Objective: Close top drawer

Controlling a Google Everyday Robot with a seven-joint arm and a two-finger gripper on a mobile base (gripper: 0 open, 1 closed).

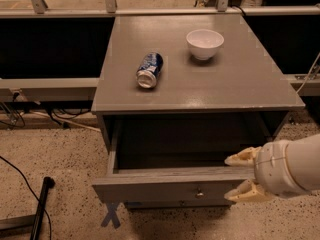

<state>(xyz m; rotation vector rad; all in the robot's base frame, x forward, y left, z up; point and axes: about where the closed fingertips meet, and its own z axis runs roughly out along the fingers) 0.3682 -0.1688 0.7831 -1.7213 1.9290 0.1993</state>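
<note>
The top drawer [150, 188] is pulled well out of the grey cabinet [200, 91]. Its dark box is open to view and its flat front panel hangs out over the speckled floor [65, 159]. At the centre of that panel sits the small round knob [199, 193], with nothing touching it.

In from the right edge comes the arm's fat white wrist, and at its tip is the gripper [243, 175], right at the drawer's right-hand front corner. Its two cream fingers [242, 157] are spread apart, one above the other. The upper one lies at the level of the panel's top edge and the lower one is down in front of the panel face (whether either actually touches the wood, I cannot tell). Nothing is pinched between them.

Up on the cabinet top, a blue soda can [149, 70] lies on its side left of centre, with its silver end toward the camera. A white bowl [205, 44] stands upright further back and to the right, well apart from the can.

On the floor, a blue tape cross [111, 216] sits just below the drawer's left corner. A black pole [40, 209] slants across the lower left, with a thin black cable [15, 166] curving near it.
</note>
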